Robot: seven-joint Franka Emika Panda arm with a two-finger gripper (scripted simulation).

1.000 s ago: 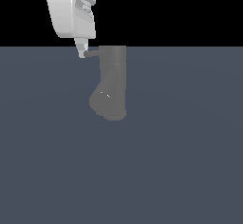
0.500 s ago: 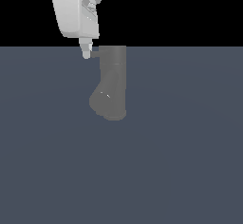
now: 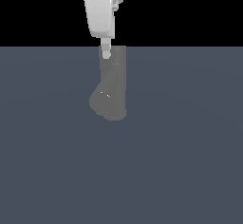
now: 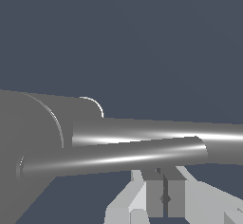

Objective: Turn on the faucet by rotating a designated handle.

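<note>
White hand (image 3: 107, 55) shifted rightward (exterior view) | fingers together | now overlapping faucet (image 3: 111, 90) top

A flat slate-blue table (image 3: 190, 161) fills the exterior view from 3 through 6 to 9 o'clock; plain black backdrop (image 3: 190, 9) spans 12.

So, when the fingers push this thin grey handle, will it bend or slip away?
The handle looks like a straight, smooth metal rod, so it is probably stiff. Its bright streak suggests a slick round surface, so a finger may slide along it. It seems joined to the faucet, so it should likely pivot, not roll free.
</note>
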